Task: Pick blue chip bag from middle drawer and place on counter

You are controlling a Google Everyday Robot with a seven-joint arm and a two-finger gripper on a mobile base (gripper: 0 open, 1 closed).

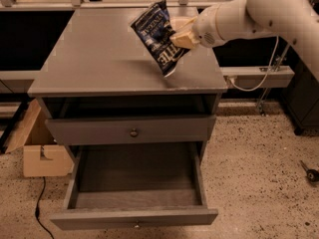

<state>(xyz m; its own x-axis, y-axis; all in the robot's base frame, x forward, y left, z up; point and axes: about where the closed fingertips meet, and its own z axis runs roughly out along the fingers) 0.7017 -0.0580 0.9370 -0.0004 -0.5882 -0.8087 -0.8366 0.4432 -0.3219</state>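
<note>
My gripper [180, 35] is shut on the blue chip bag [157, 36], a dark navy bag with white lettering. It holds the bag tilted, a little above the right part of the counter [94, 59]. The bag's lower corner hangs near the counter's front right area; I cannot tell if it touches. The white arm comes in from the upper right. The middle drawer [135, 217] is pulled open below and nothing shows inside it. The alike drawer above it [130, 129] is shut.
A cardboard box [37, 148] stands on the floor left of the cabinet, with a black cable by it. A white rail with a cable runs right of the cabinet [259, 76]. A small dark object lies on the speckled floor at far right [310, 172].
</note>
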